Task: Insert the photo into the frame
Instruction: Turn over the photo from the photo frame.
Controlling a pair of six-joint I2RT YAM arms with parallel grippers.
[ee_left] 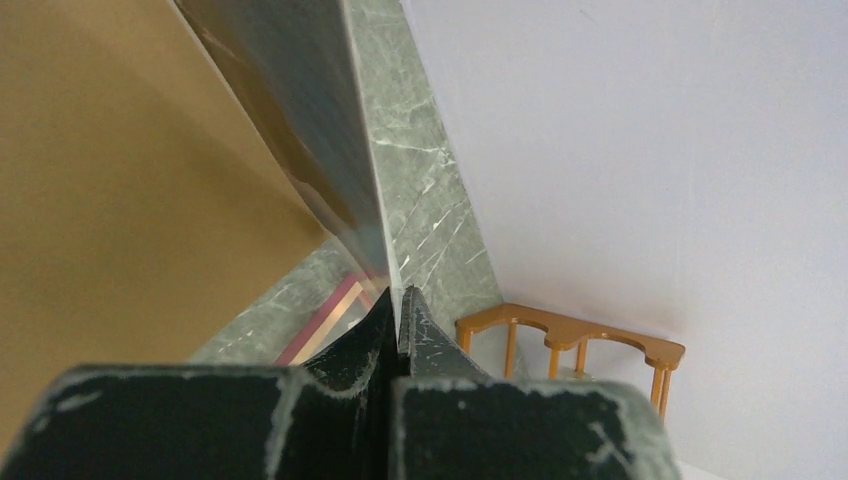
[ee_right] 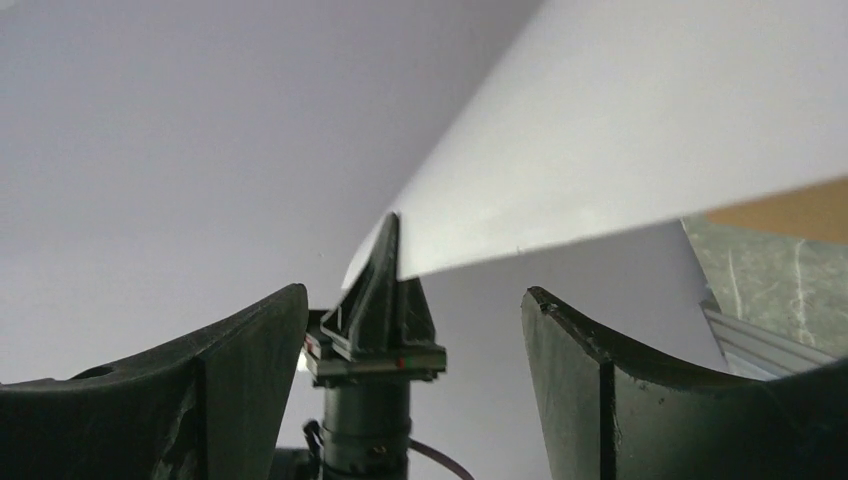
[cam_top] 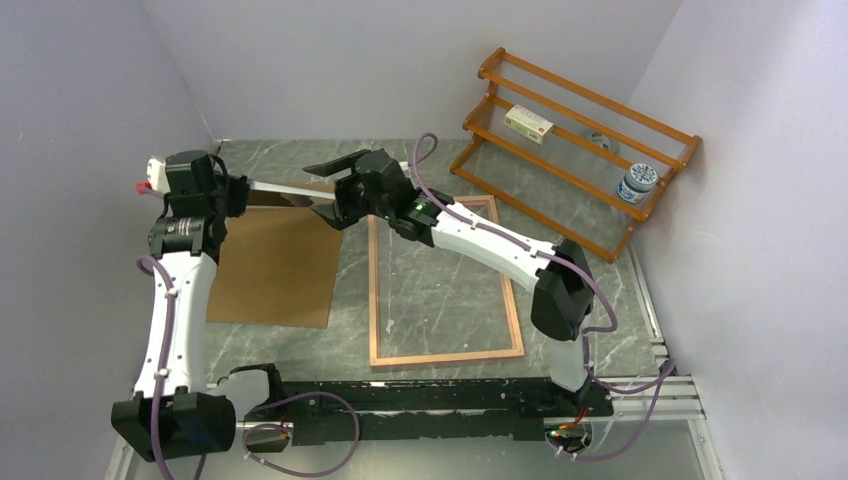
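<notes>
Table (cam_top: 440, 300): green marble, boxed in by white walls, with an orange rack (cam_top: 575, 150) at far right.
Frame (cam_top: 445, 357): lies flat right of centre, wood side up, its opening bare. This probably lets the sheet drop in from the back.
Board (cam_top: 275, 265): brown, flat on the left, near the frame but apart from it. It looks set aside for later.
Photo (ee_left: 300, 130): lifted off the table over the board's far edge, to the far left of the frame and not yet in it.
Left gripper (ee_left: 397, 300): pressed together on the photo's edge, the only hold shown.
Right gripper (cam_top: 312, 190): spread wide at the photo's free end, touching nothing that shows. It is likely poised for a second hold to steady the limp sheet.
Top view alone: gives the layout. The photo shows only as a thin strip between the two grippers.
Left wrist alone: shows the pinch itself and the dark glossy face.
Right wrist alone: shows the plain white back and the gap between the fingers. Whether the sheet sits inside that gap cannot be told.
</notes>
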